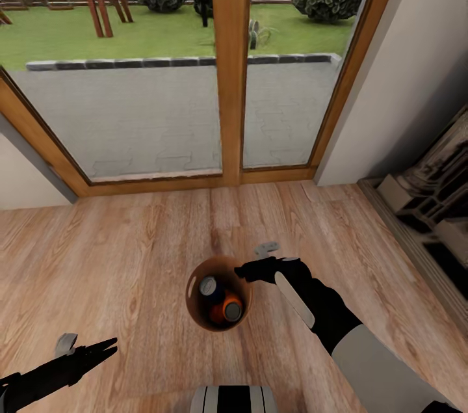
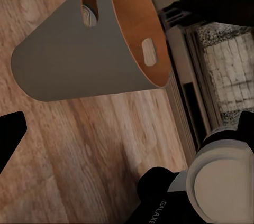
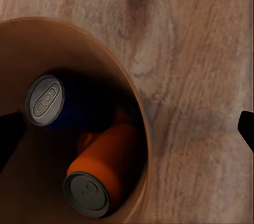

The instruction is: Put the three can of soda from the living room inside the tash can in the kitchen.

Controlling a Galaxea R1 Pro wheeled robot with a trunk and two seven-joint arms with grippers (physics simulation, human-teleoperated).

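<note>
The robot's own trunk (image 1: 234, 399) is sitting nearest, and just ahead the bin (image 1: 195, 309) is standing upright on the wood floor (image 1: 130, 237) before the glass doors (image 1: 162, 75) — still in the living room. The right gripper (image 1: 250, 268) is hovering open and empty at its rim, seemingly after a drop; the left gripper (image 1: 97, 349) is waiting empty, fingers wide apart. Inside, a blue can (image 3: 50, 102) and an orange can (image 3: 100, 174) are lying tilted — a second orange one is barely peeking out beneath; the fireplace (image 1: 429, 198) is crowding the right.
</note>
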